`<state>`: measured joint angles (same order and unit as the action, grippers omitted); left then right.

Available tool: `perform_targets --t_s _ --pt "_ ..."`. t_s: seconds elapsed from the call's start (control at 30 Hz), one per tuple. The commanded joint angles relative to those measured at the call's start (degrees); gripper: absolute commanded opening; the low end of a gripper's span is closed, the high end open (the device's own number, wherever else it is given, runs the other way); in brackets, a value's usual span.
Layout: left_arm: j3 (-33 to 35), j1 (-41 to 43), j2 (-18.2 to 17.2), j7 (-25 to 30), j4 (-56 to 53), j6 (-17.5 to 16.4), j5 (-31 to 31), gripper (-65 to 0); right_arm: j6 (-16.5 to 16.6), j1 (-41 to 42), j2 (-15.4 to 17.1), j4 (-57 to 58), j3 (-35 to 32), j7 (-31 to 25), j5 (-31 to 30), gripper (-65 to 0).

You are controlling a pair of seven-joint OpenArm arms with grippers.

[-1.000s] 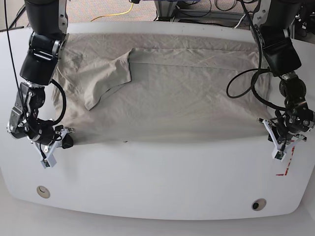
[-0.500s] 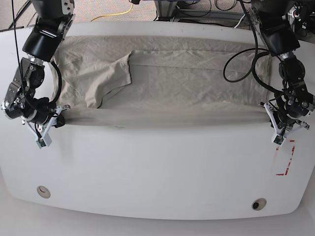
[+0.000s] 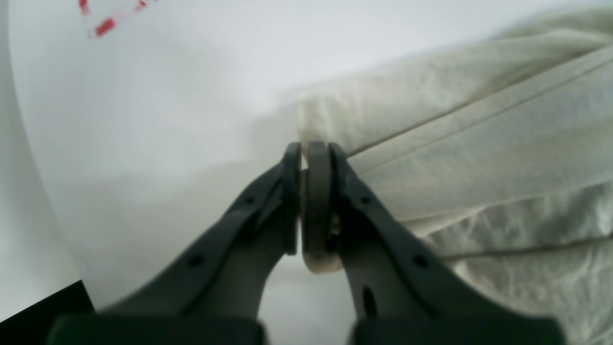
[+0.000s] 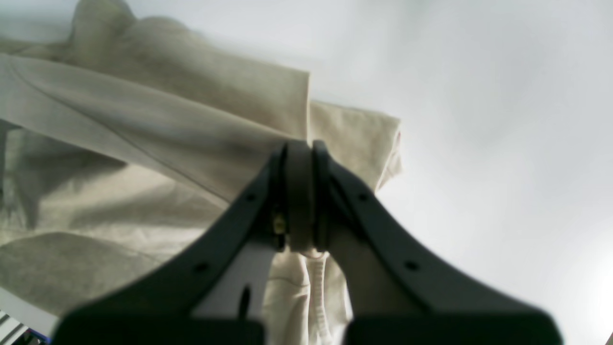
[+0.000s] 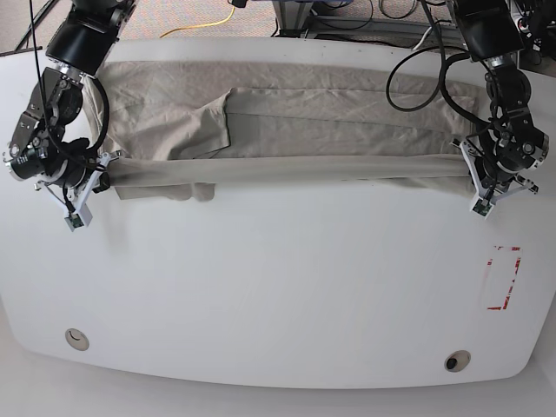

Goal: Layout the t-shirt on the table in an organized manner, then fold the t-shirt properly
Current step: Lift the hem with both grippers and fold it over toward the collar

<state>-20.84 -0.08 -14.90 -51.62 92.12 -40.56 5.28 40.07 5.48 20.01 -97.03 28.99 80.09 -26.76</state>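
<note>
The table carries the t-shirt along its far edge, long axis running side to side, and the lifted near hem stretches taut between 2 pinch points. The right gripper and left gripper are both clamped on that hem's corners, each equally placed to carry it toward the far edge

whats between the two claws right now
In the base view, a raised band of the t-shirt stretches from the right claw to the left claw.
</note>
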Motion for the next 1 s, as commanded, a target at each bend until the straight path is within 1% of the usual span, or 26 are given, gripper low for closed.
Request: perform_targets --t_s 0.0,0.2,0.33,0.4,0.5,0.53,0.6,0.63,0.67,0.7,0.73,0.77,0.8,0.83,0.87,0.9,0.97 --pt "-0.30 0.47 -1.32 0.14 1.29 0.56 0.57 -64.9 -0.07 -0.77 0.69 -3.14 0.50 -0.09 0.43 -64.5" --pt "-0.30 2.23 -1.41 -0.21 1.29 0.56 0.66 -64.6 -0.07 -4.46 -0.80 -6.48 0.41 -0.09 0.52 -64.4" --pt "-0.30 2.41 -1.59 -2.76 1.11 0.56 0.66 -64.6 -0.07 -6.05 -2.30 -6.48 0.41 -0.09 0.70 -64.4" --pt "-0.30 2.32 -2.73 -4.34 1.03 0.56 0.66 -64.6 -0.07 -6.75 -2.47 -6.48 0.41 -0.09 0.79 -64.2" --pt "-0.30 2.23 -3.35 -5.04 0.94 0.56 0.66 -64.0 -0.07 -7.37 -2.65 -6.48 0.41 -0.09 0.79 -64.2" --pt "-0.30 2.23 -3.43 -5.13 0.94 0.56 0.66 -62.9 -0.07 -7.63 -2.65 -6.48 0.41 -0.09 0.79 -64.2" --pt "-0.21 2.23 -3.43 -5.13 0.94 0.56 0.66 -58.5 -0.07 -7.98 -2.65 -6.48 0.41 -0.09 0.79 -64.2" --pt "-0.21 2.23 -3.52 -5.22 0.94 0.56 0.66 -51.9 -0.07 -8.16 -2.65 -6.48 0.41 -0.09 0.87 -63.1" --pt "-0.21 2.23 -3.52 -5.22 0.94 0.56 0.66 -47.5 -0.07 -8.16 -2.65 -6.48 0.41 -0.09 0.87 -61.2" --pt "-0.21 2.23 -3.52 -5.22 1.03 0.56 0.74 -41.7 -0.07 -8.16 -2.65 -6.48 0.41 -0.09 0.87 -58.0" --pt "-0.21 2.23 -3.52 -5.22 1.20 0.56 0.83 -34.3 -0.07 -8.16 -2.56 -6.48 0.41 -0.09 0.87 -53.1" --pt "-0.21 2.23 -3.52 -5.22 1.20 0.56 0.83 -28.7 -0.07 -8.16 -2.47 -6.48 0.41 -0.09 0.96 -49.0" --pt "-0.21 2.14 -3.52 -5.22 1.20 0.56 0.83 -22.1 -0.07 -8.16 -2.38 -6.57 0.50 -0.09 0.96 -42.5" --pt "-0.21 2.14 -3.61 -5.22 1.20 0.56 0.92 -17.9 -0.07 -8.16 -2.38 -6.57 0.50 -0.09 0.96 -36.8" --pt "-0.21 2.14 -3.79 -5.22 1.20 0.56 0.92 -15.0 -0.07 -8.07 -2.30 -6.66 0.50 -0.09 0.96 -31.7" --pt "-0.21 2.14 -4.40 -5.22 1.29 0.56 0.92 -14.3 -0.07 -8.07 -2.21 -6.66 0.50 -0.09 0.87 -25.2" --pt "-0.21 2.14 -5.37 -5.22 1.29 0.56 0.92 -16.0 -0.07 -8.07 -2.12 -6.75 0.85 -0.09 0.70 -15.7"
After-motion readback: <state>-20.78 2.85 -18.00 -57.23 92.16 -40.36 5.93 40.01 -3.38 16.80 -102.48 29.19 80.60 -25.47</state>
